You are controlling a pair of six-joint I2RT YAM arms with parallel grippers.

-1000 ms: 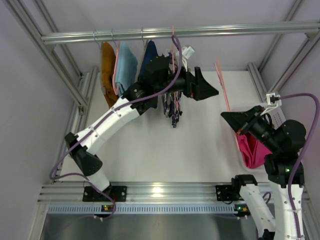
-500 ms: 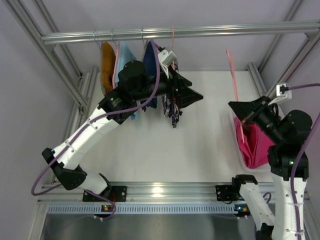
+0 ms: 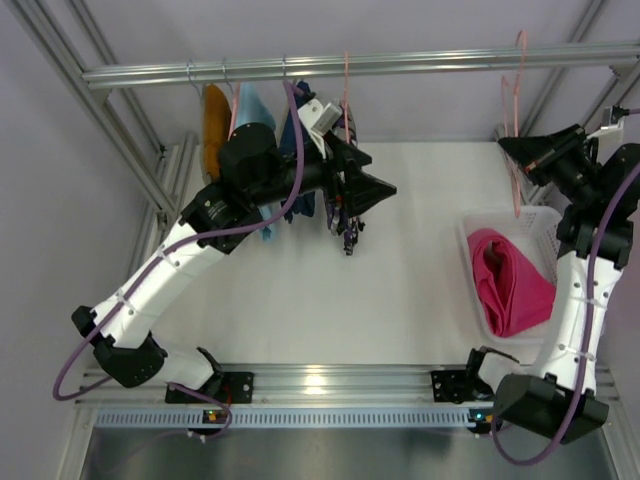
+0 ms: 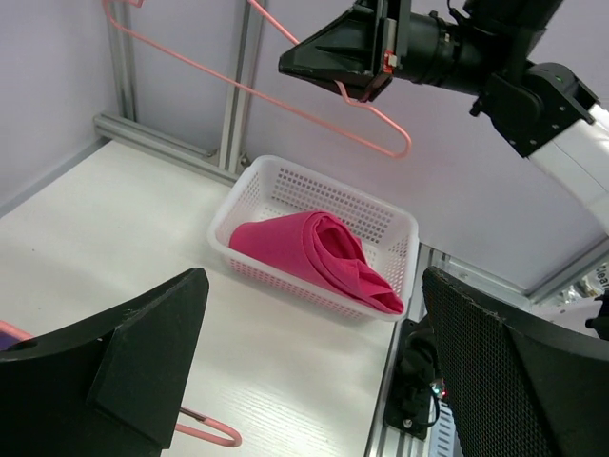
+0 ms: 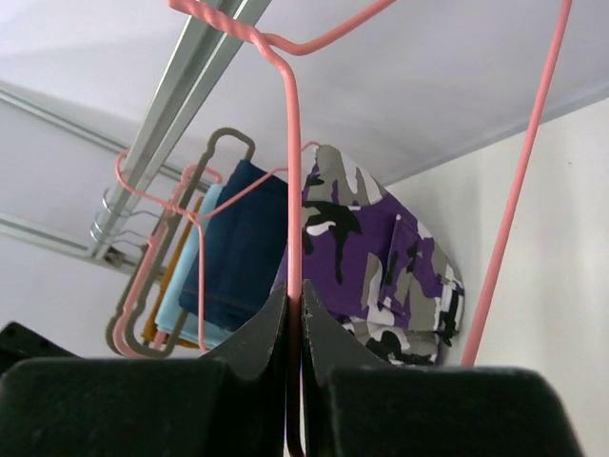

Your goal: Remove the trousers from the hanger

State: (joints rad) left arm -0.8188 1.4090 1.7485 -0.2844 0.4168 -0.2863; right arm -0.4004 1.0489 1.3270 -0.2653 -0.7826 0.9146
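Far left on the rail (image 3: 200,72): orange, pale-blue and navy cloths (image 3: 245,130), side by side. Just right of them, patterned trousers (image 5: 381,257), dark with white and purple camouflage blotches, hanging limp from the rail. Right beside these, left gripper (image 3: 372,188), fingers spread wide, nothing between them. Further right, on the table (image 3: 400,290), a white basket (image 4: 276,190) with pink trousers (image 4: 314,257) inside: plain magenta, loosely folded into a soft bundle. Above the basket, at far right, right gripper (image 5: 293,319), fingers pinched tight on the wire of a bare pink hanger (image 5: 292,171), hook up by the rail.
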